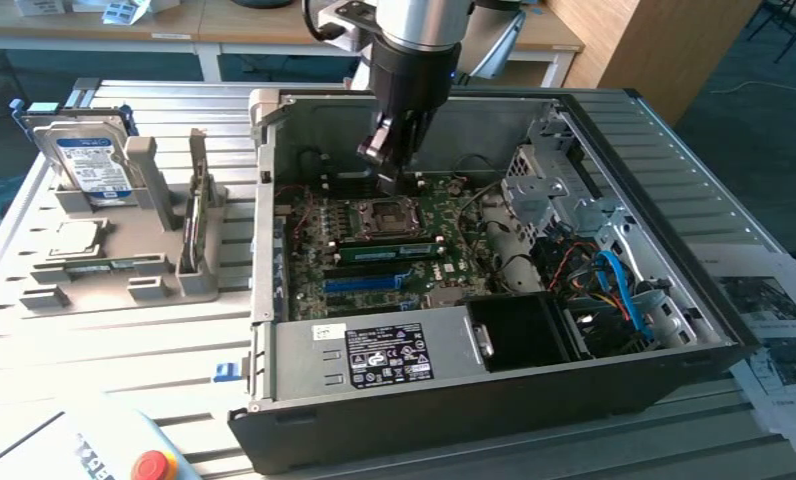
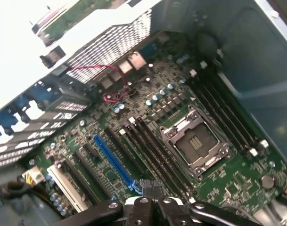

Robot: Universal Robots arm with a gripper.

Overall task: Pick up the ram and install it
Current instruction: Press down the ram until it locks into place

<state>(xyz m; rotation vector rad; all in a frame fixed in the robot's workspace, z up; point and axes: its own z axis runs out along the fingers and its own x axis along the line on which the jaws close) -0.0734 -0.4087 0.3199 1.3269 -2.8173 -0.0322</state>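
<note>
Green ram [image 1: 385, 249] sits flat in a motherboard [image 1: 371, 250] slot at mid-frame, below the socket [image 1: 382, 217]. Your gripper [image 1: 387, 160] hangs above it, fingers shut, holding nothing. Judge the stick light, stiff and fragile: grip its long edges, never the chips.

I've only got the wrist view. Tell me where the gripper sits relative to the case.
Observer: The gripper hangs inside the open computer case, over the motherboard beside the empty processor socket.
Operator: Now report what's outside the case.
Observer: On the exterior view's left, a grey holder carries a hard drive standing upright.
Operator: Check that holder for ram.
Observer: A thin board sits low across the holder's front; it looks like a ram stick.
</note>
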